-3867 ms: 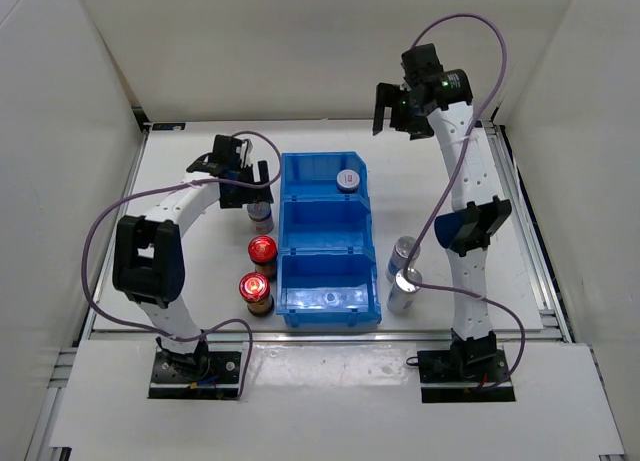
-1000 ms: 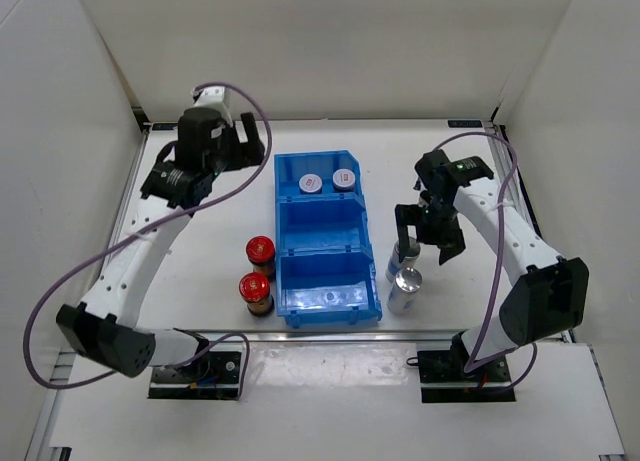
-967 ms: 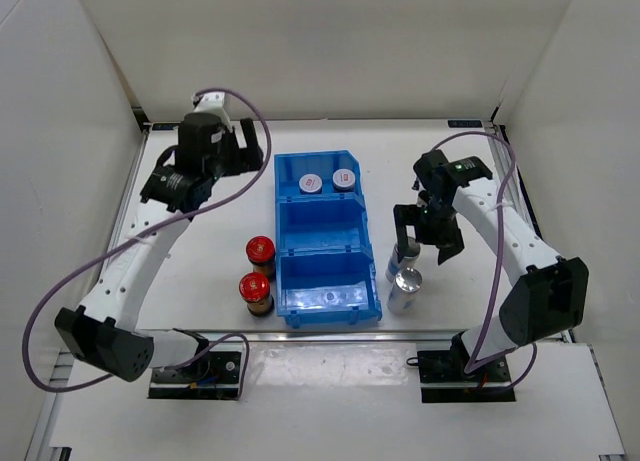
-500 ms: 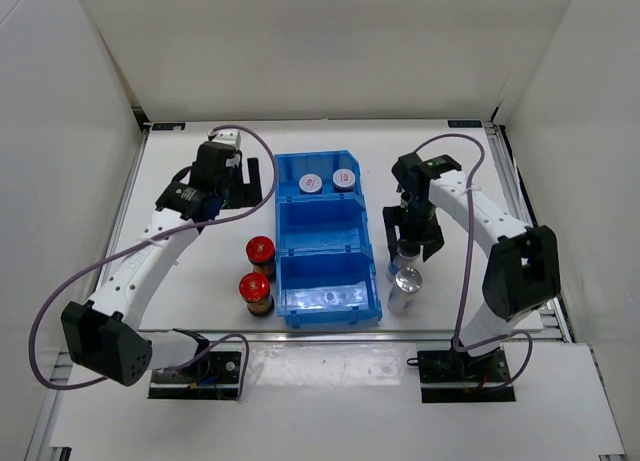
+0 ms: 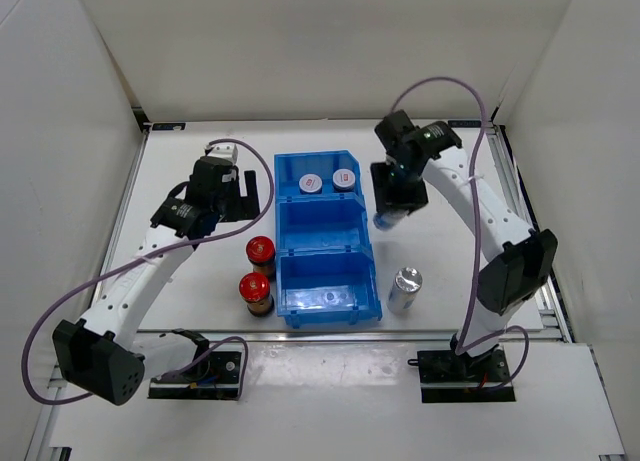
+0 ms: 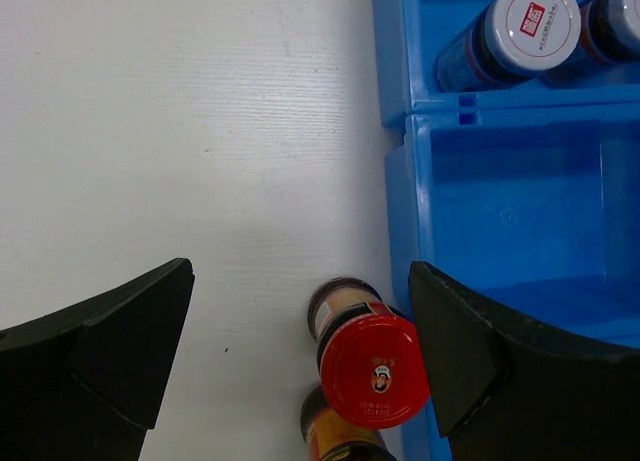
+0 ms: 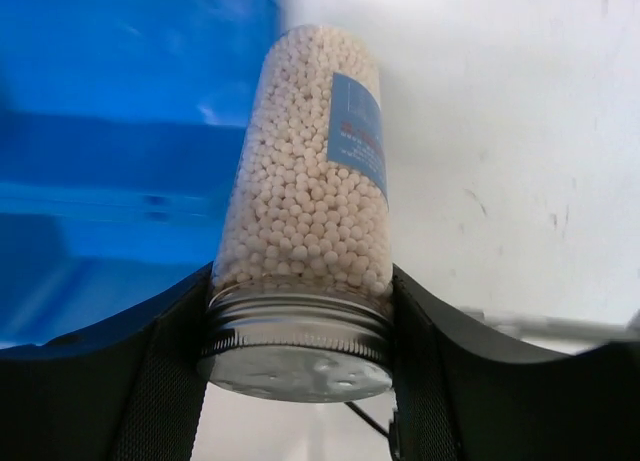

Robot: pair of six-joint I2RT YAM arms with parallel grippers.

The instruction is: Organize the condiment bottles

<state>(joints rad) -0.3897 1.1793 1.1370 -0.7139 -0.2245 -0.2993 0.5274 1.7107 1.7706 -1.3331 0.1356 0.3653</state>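
My right gripper [image 7: 300, 326] is clamped on the cap end of a clear cylindrical bottle [image 7: 312, 191] packed with small white beads. It has a ribbed silver screw cap, and the blue label carries red print too blurred for me to read. From above, it is held just beside the right wall of the blue plastic bin [image 5: 328, 299]. The second silver-capped bottle [image 5: 405, 289] stands on the table right of the near compartment. My left gripper [image 6: 295, 356] gapes wide and empty above two dark, glossy red-capped bottles [image 6: 373, 369] by the bin's left wall. Two grey-lidded bottles [image 5: 310, 184], red-marked, stand in the far compartment.
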